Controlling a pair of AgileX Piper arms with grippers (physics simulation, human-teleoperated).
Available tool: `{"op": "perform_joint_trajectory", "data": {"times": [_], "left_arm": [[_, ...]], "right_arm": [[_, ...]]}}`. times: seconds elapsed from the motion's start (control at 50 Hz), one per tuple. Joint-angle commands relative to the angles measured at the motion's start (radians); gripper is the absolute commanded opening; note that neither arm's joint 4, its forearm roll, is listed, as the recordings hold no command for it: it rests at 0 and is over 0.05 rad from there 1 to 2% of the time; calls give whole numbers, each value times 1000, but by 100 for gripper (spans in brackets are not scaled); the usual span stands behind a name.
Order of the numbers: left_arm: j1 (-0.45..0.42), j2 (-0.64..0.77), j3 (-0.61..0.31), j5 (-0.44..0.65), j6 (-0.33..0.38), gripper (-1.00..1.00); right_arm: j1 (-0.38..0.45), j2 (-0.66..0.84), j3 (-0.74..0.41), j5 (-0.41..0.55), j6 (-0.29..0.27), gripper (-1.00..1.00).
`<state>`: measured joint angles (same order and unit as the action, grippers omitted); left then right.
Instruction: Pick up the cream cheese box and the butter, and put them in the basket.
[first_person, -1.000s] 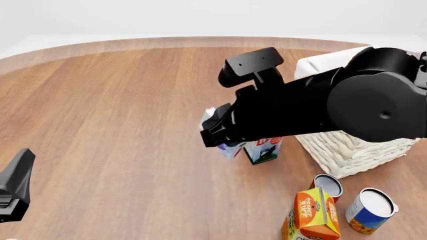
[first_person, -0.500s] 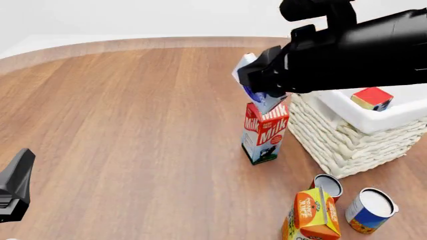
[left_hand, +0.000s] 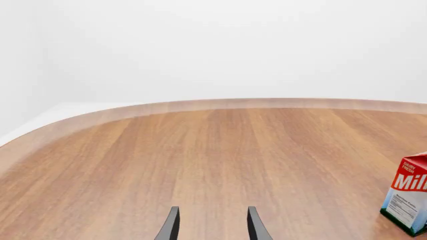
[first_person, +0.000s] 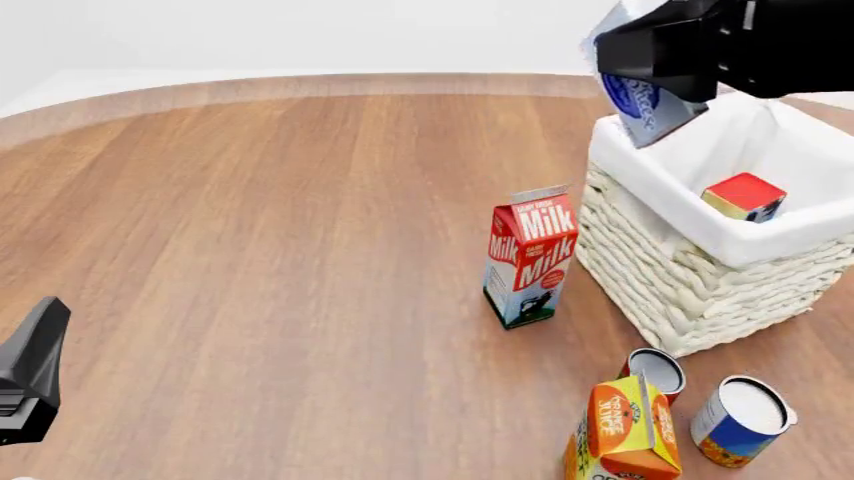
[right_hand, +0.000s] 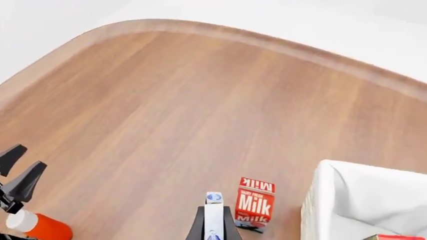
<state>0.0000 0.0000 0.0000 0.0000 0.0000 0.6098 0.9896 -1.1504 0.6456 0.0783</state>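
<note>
The cream cheese box (first_person: 642, 104), white with a blue oval mark, hangs tilted over the near-left rim of the basket (first_person: 667, 285). My right gripper (first_person: 650, 76) is shut on it; the right wrist view shows the box (right_hand: 213, 218) edge-on between the fingers. The butter (first_person: 743, 196), a red and orange carton, lies inside the basket on the white lining, and its corner (right_hand: 395, 237) shows in the right wrist view. My left gripper (first_person: 36, 366) rests low at the near left, far from both, and its fingers (left_hand: 255, 226) stand open with nothing between them.
A red milk carton (first_person: 530, 258) stands upright just left of the basket. Two cans (first_person: 654, 371) (first_person: 742, 406) and an orange juice carton (first_person: 622, 430) sit in front of the basket. An orange bottle (right_hand: 41, 228) with a white cap is near the left gripper.
My right arm has risen and swung right, carrying the cream cheese box from beside the milk carton to above the basket's rim. The left arm has not moved.
</note>
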Motion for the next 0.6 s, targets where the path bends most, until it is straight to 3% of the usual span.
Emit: {"op": "perform_joint_trajectory", "data": {"times": [0.02, 0.18, 0.6], "left_arm": [[0, 0, 0, 0, 0, 100], [0, 0, 0, 0, 0, 100], [0, 0, 0, 0, 0, 100]], "right_arm": [[-98, -67, -27, 42, -5, -100], [-171, -109, -55, 83, -17, -100], [-371, -167, -4, 69, -21, -100]]}}
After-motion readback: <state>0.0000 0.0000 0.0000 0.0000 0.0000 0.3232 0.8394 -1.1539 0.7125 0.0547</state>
